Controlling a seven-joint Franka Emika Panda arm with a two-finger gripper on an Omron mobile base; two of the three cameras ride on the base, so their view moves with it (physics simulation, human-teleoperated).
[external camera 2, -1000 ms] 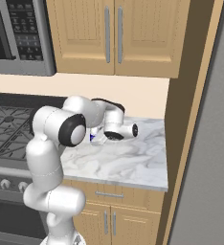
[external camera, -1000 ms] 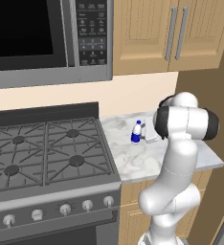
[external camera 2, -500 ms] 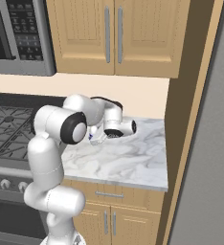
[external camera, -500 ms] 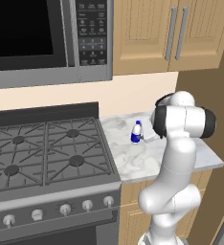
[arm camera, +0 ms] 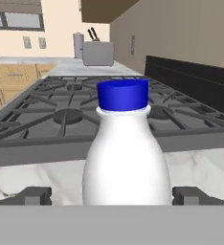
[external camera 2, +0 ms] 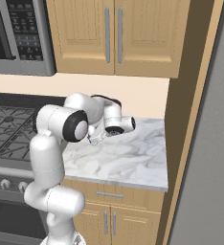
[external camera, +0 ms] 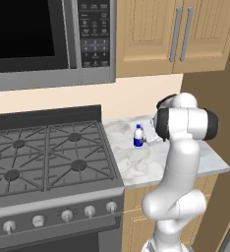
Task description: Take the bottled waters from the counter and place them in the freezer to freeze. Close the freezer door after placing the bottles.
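Early stage: the open end effector point(arm camera: 112, 196) brackets a blue-capped water bottle point(arm camera: 125, 153) standing on the marbled surface point(external camera: 151, 160), ungripped; freezer loading and door-closing remain.

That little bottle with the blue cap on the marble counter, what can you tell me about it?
The bottle is small, whitish plastic by the look of it, with a rounded shoulder, a short neck and a blue screw cap. From the left base view a dark blue label shows on its body. It stands upright on the marbled counter, just right of the gas stove. The tool is open, a fingertip on either side of the bottle; actual contact can't be made out.
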